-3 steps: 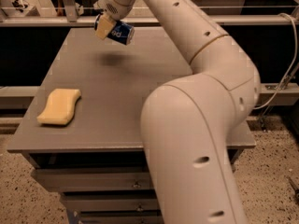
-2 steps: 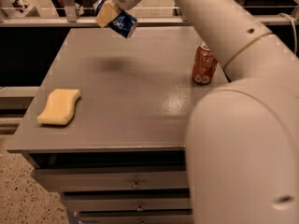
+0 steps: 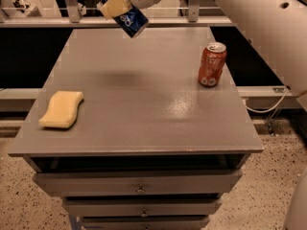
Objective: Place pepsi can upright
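High above the far left part of the table, the pale yellowish fingers [image 3: 114,5] of the gripper [image 3: 120,8] are clamped on the pepsi can [image 3: 133,22], one broad pad lying flat against its upper side. The pepsi can hangs in the air, clear of the tabletop, and is tilted: its lower end points down and to the right, while its other end shows above the pad. Blue skin with white markings shows below the fingers. A white arm [image 3: 249,13] runs from the gripper up and to the right, across the top corner and down the right edge of the view. Below the can, a soft dark shadow lies on the grey table [image 3: 144,123]. An orange-red can [image 3: 212,64] stands upright near the table's right edge, well apart from the gripper. A yellow sponge [image 3: 61,109] lies flat near the left edge, closer to the front. Under the tabletop, grey drawers [image 3: 139,183] with small knobs face the camera. Behind the table runs a pale railing [image 3: 72,8], and speckled floor [image 3: 19,200] shows at both lower corners.
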{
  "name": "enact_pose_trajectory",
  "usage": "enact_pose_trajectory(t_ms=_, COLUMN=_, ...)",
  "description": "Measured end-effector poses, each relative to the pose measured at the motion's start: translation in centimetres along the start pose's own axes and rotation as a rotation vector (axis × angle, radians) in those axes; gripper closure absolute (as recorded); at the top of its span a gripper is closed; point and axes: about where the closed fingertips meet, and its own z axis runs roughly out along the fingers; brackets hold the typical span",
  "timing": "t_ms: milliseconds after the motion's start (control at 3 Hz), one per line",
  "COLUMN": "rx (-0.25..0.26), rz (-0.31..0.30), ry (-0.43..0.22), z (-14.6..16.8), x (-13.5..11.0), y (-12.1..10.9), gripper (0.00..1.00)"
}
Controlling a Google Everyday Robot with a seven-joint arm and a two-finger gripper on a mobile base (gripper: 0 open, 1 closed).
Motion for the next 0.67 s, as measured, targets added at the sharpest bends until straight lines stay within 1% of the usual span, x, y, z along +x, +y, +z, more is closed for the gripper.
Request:
enact_pose_trajectory(t_ms=333, rx=-0.003, rz=0.0, ry=-0.014, z=0.4, x=-0.1, y=0.4, gripper=1.0)
enact_pose_trajectory(t_ms=667, rx=0.004, rz=0.017, ry=-0.081, z=1.5, x=-0.6, y=1.1, gripper=1.0)
